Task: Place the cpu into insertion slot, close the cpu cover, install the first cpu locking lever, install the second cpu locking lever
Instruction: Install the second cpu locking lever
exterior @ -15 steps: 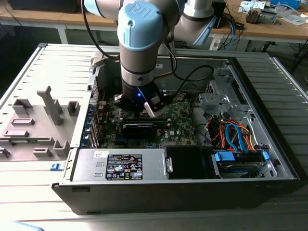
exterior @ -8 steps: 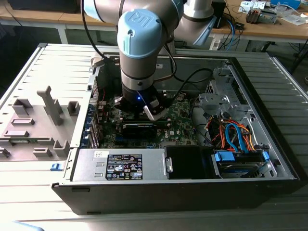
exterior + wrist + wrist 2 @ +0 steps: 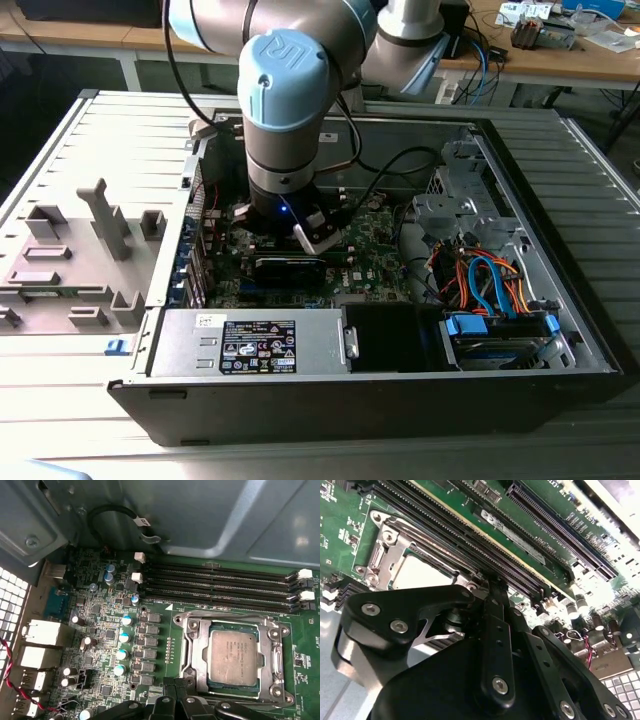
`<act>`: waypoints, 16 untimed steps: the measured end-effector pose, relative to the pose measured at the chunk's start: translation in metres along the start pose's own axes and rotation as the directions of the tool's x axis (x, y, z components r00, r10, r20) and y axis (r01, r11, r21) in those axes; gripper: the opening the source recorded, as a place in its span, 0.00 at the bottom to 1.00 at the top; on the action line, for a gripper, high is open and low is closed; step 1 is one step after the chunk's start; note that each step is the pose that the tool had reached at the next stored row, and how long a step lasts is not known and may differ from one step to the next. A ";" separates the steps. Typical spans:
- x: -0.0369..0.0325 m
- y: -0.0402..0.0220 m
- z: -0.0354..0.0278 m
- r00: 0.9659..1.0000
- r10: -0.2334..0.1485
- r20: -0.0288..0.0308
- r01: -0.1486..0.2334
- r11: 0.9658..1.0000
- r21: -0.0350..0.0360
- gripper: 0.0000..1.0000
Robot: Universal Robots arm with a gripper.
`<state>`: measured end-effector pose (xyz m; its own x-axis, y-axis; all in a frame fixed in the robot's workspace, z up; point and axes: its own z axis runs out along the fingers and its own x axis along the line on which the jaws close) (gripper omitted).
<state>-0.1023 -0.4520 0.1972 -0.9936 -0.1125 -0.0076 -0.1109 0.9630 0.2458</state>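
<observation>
Right beside the cpu cover (image 3: 196,652), the gripper (image 3: 178,686) is pinched closed with nothing in it; just past it the cpu (image 3: 235,656) lies flat in the insertion slot (image 3: 231,685), cover down around it; farther off run four long black memory slots (image 3: 215,582); the exterior view adds the whole computer case (image 3: 560,260).

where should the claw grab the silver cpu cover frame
Probably the bar of the thin square silver metal frame nearest the black claw, from straight above: it lies flat round the grey square chip, so only its thin edges offer a pinch.
</observation>
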 end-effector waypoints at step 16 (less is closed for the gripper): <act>-0.0294 0.0126 -0.0085 0.999 0.008 -0.032 -0.006 0.997 0.075 0.11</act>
<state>-0.0744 -0.4387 0.2088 -0.9934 -0.1121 0.0251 -0.1062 0.9793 0.1722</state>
